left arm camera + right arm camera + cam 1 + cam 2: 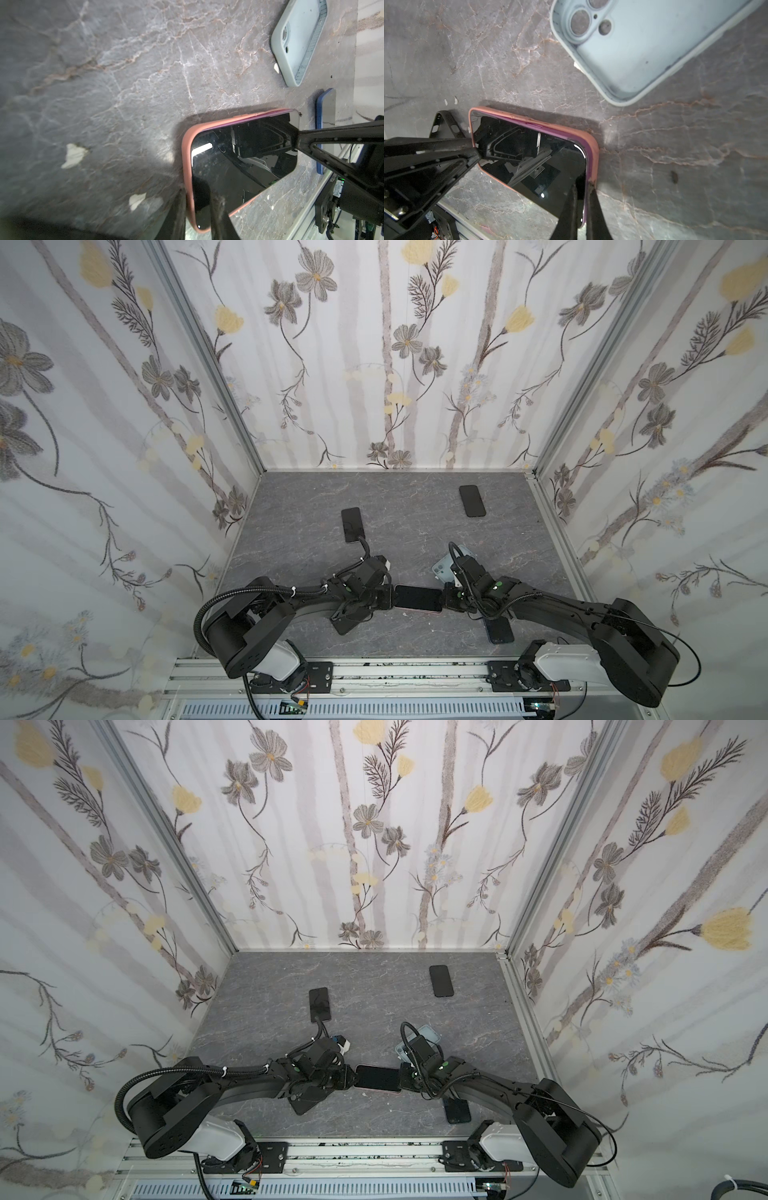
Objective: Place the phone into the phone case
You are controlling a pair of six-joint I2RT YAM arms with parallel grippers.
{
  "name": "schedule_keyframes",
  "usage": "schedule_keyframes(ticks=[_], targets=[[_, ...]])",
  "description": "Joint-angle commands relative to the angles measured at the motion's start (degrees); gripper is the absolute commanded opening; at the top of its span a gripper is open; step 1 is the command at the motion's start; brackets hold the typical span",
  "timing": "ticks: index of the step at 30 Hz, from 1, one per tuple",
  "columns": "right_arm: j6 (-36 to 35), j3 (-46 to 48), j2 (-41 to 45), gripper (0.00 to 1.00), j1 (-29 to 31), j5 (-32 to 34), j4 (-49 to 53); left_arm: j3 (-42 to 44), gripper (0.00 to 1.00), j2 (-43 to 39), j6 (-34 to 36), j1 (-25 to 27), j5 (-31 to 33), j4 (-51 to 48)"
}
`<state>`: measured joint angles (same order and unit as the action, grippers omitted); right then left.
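Phone of flat black glass in its pink rubber case is lying long-ways between my left gripper and right gripper, the left part open at one short end, the right pinching tight on the other.

No legible text anywhere.
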<state>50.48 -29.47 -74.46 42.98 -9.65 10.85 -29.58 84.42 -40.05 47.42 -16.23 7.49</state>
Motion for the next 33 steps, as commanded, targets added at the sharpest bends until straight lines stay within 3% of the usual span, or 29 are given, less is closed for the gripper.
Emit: schedule_keyframes(ticks=[1, 8, 17, 33], targets=[[-0.8, -0.2, -1.0, 0.10, 0.6, -3.1, -1.3, 1.5, 0.22, -1.4, -1.5, 0.5, -0.1, -3.7], [-1.5, -1.6, 2.3, 0.15, 0.5, 0.6, 4.7, 1.6, 0.22, -2.6, -0.9, 0.5, 1.5, -4.7], [1.3, 0.9, 5.5, 0.09, 1.7, -0.9, 3.9, 1.3, 0.22, -2.6, -0.7, 0.6, 1.2, -4.4], [1.1, 1.4, 3.1, 0.06, 2.3, -0.9, 3.0, 1.3, 0.22, -2.4, -0.7, 0.6, 1.1, -4.7]])
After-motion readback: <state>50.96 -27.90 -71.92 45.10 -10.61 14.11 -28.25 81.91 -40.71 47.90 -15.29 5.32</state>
